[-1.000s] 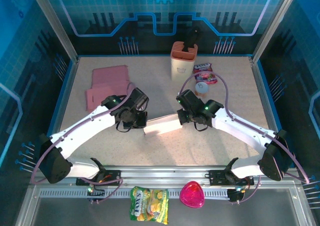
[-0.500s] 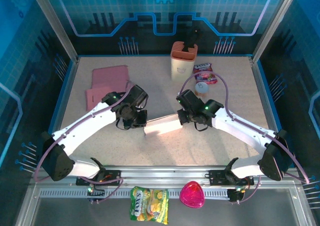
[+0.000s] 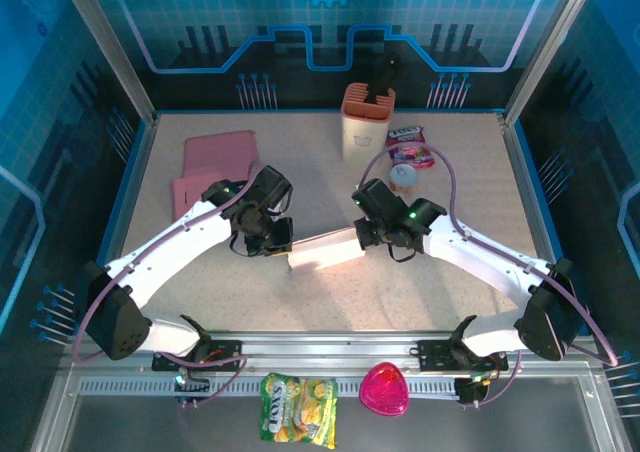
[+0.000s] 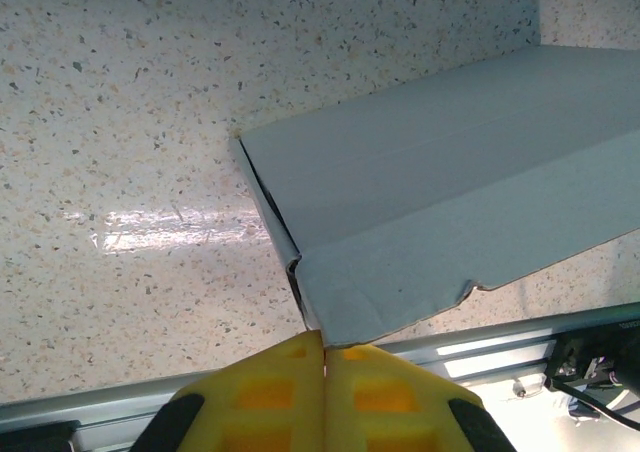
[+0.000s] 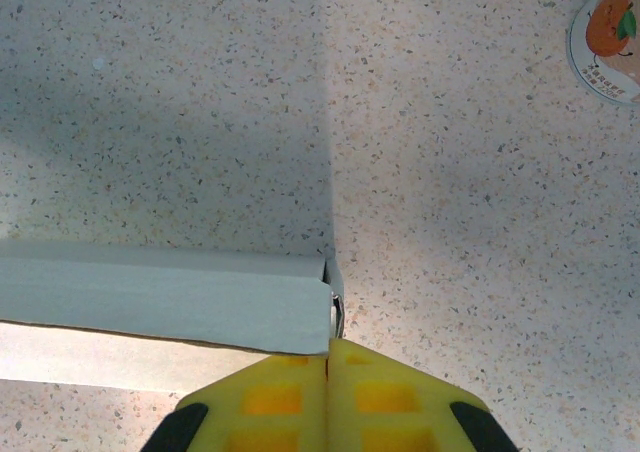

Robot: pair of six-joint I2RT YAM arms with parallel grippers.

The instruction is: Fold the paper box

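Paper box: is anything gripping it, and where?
Both: the left gripper pinches the paper box at its left-end corner; the right gripper pinches its right-end edge.

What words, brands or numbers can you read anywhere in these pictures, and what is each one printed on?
"FOX'S": on the yellow-green candy bag in front of the near rail.
Purple packet at the far side of the table: it has lettering, too small to read.
Round lid with an orange fruit picture: the print under the fruit is too blurred to read.
Paper box: plain, no print on the faces that show.
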